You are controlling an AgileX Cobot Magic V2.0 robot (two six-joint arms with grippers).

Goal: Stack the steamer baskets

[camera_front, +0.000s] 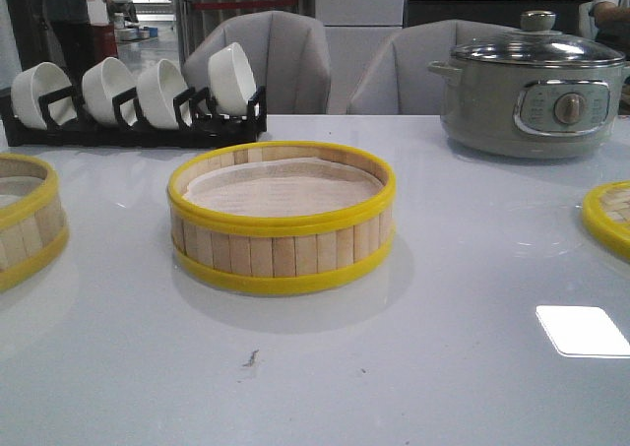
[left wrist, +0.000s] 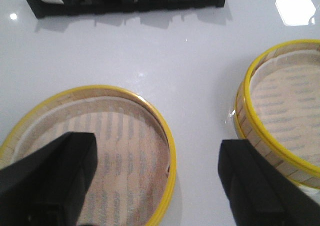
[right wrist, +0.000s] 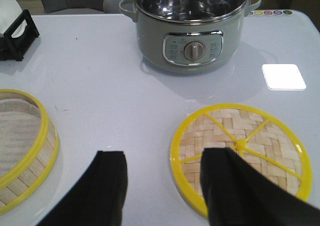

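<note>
- Step in hand, as judged: the start of stacking. Nothing is stacked yet; all three pieces lie apart on the white table.
- Centre basket sits mid-table, upright, white liner inside, nothing on it.
- Left basket stands at the table's left edge, well apart from the centre one, partly cut off in the front view.
- Woven lid lies flat at the right, near the grey pot.
- Left gripper: fingers spread wide, holding nothing, above the left basket; one finger is over its liner, the other over the gap towards the centre basket. Contact with the rim cannot be told.
- Right gripper: spread apart, empty, poised above the near edge of the lid; one finger overlaps the lid in view, the other is over bare table.
- Next move, as judged: the left gripper must straddle the left basket's wall, close on it, lift it level and set it concentric on the centre basket; the lid goes last.
- Bowl rack at the back is not part of the work.
</note>
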